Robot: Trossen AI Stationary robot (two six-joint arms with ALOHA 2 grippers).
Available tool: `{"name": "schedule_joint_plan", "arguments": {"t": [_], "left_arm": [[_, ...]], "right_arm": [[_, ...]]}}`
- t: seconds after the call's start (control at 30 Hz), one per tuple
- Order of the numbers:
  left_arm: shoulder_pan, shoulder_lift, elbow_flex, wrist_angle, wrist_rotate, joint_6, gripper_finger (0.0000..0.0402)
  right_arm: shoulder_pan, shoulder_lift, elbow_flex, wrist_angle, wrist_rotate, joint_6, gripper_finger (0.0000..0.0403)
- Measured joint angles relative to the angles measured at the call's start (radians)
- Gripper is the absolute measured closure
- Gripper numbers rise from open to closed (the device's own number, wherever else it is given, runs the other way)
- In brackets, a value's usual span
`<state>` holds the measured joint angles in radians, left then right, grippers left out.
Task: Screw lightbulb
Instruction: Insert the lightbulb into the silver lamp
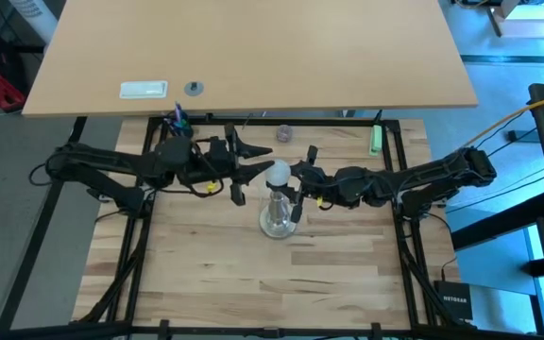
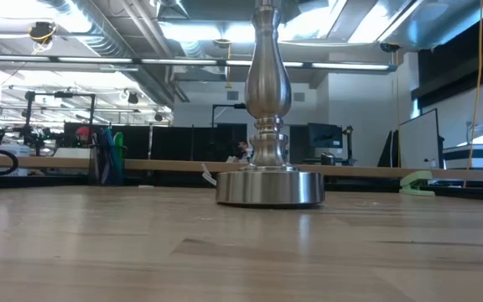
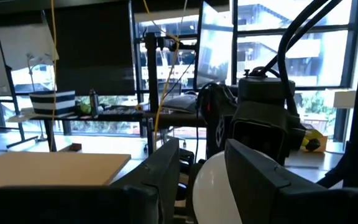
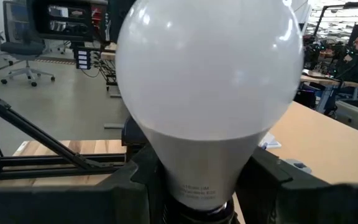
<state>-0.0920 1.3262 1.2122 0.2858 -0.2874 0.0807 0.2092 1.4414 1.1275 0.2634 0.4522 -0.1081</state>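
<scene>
The white frosted lightbulb (image 1: 278, 173) stands upright on top of the silvery stand (image 1: 277, 222), whose round base (image 2: 269, 186) rests on the wooden table. My right gripper (image 1: 296, 179) reaches in from the table's right and is shut on the bulb (image 4: 207, 81). My left gripper (image 1: 253, 170) reaches in from the left and is partly open. Its two fingers (image 3: 163, 171) are close to the bulb's globe (image 3: 213, 186). The low view shows only the stand; both grippers are above that picture. My right gripper pinches the bulb's tapered neck (image 4: 197, 168), just below the globe, between its two fingers. The fingers come level from the table's right. The bulb stands upright over the stand; its screw base is hidden by the fingers. My left gripper: I cannot tell whether its fingers touch the globe.
A small greyish knob (image 1: 283, 132) and a green object (image 1: 376, 140) lie near the table's far edge. A second, lighter table (image 1: 253, 47) behind holds a white flat item (image 1: 144, 90) and a small round item (image 1: 194, 88). Bare wood lies toward the near edge (image 1: 272, 283).
</scene>
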Motion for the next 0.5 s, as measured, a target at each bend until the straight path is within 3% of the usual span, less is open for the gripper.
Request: {"name": "schedule_joint_plan", "arguments": {"t": [0.17,0.37,0.5], "left_arm": [[-0.024,-0.031,0.013,-0.038,-0.001,-0.003,0.0282],[-0.090,-0.050,0.069,-0.241,0.000,0.009,0.0282],[-0.120,-0.049,0.076,-0.284,0.000,0.032,0.0282]], "right_arm": [[0.000,-0.007,0.000,0.025,-0.006,-0.005,0.0259],[0.000,-0.028,-0.002,0.014,-0.008,0.052,0.0259],[0.000,-0.032,-0.002,0.013,-0.008,0.107,0.0259]]}}
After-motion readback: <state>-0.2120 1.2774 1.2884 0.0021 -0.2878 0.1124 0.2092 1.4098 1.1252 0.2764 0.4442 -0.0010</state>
